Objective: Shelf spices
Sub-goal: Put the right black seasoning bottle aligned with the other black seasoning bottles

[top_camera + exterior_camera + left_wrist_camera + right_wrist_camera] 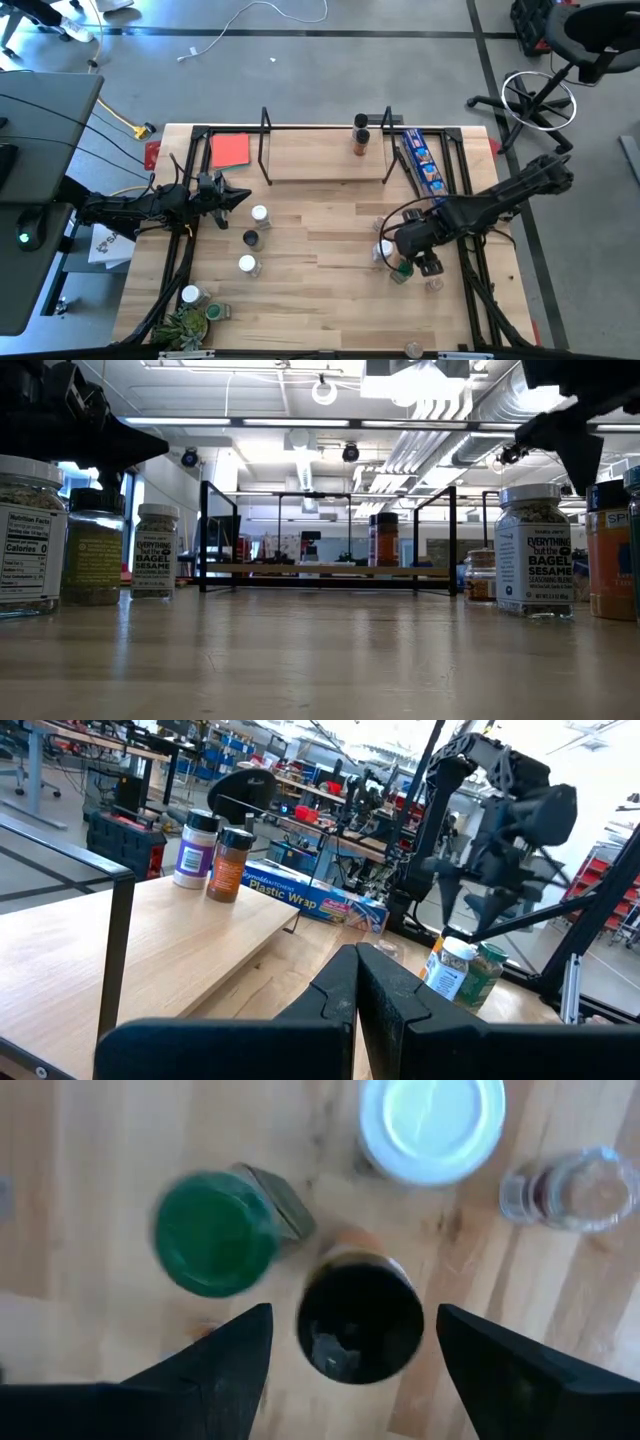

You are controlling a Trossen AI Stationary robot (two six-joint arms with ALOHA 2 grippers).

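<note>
The light-wood shelf (325, 155) stands at the table's far side, with two spices (360, 135) upright on its right end. My right gripper (355, 1330) points down, open, over a cluster of spices at the table's right. Its fingers stand on either side of a black-lidded jar (360, 1325) without touching it. A green-lidded jar (215, 1230), a white-lidded jar (432, 1125) and a small clear jar (575, 1185) stand close around it. Several more spices (250, 238) stand upright at the left. My left gripper (235, 195) waits shut and level at the table's left.
A long blue packet (425, 165) lies beside the shelf's right end. A red card (230, 150) lies at the far left, and a small plant (185, 325) stands at the near left corner. Bare wood (320, 270) lies between the two groups of jars.
</note>
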